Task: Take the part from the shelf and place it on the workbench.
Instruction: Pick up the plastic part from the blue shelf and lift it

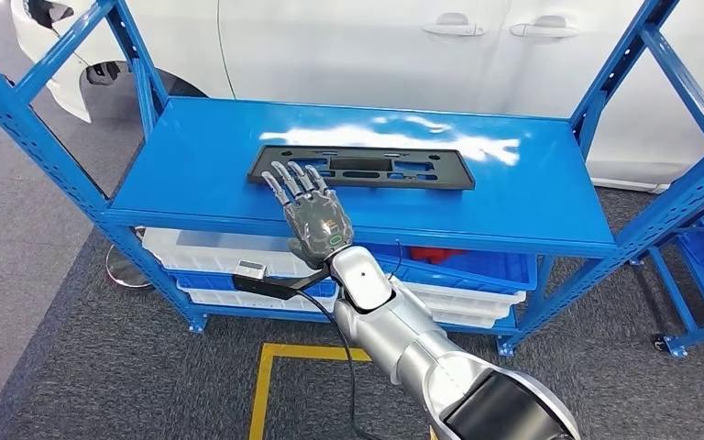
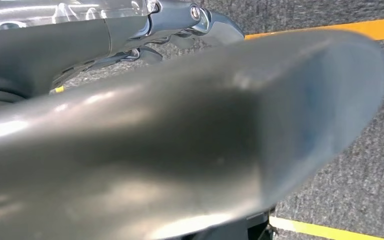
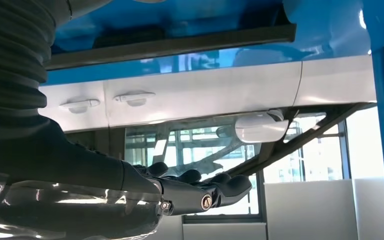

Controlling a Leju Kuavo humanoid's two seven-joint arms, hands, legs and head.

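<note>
Grey carpet with yellow floor tape lies under a blue steel shelf [image 1: 550, 197], and a white car [image 1: 376, 46] stands close behind it. From my head view the part, a flat black plastic panel [image 1: 362, 167] with slotted cut-outs, lies flat on the top deck of the shelf. My right hand [image 1: 312, 215] reaches over the front edge, fingers spread and extended, their tips over the panel's near left corner; I cannot tell whether they touch it. Nothing is gripped, so by my judgement the task has barely begun: the panel must be taken up, carried away and set on a workbench. White and blue bins [image 1: 477, 275] fill the lower deck. The blue uprights at both ends could catch a long panel as it comes out.

My left wrist view is blurred by my own grey thumb [image 2: 180, 150]; behind it are carpet and yellow tape. Whether my left hand's fingers are apart or curled I cannot tell.

My right wrist view shows my dark fingers [image 3: 200, 192] stretched out, holding nothing, with the car's door handles [image 3: 107, 100] beyond.
</note>
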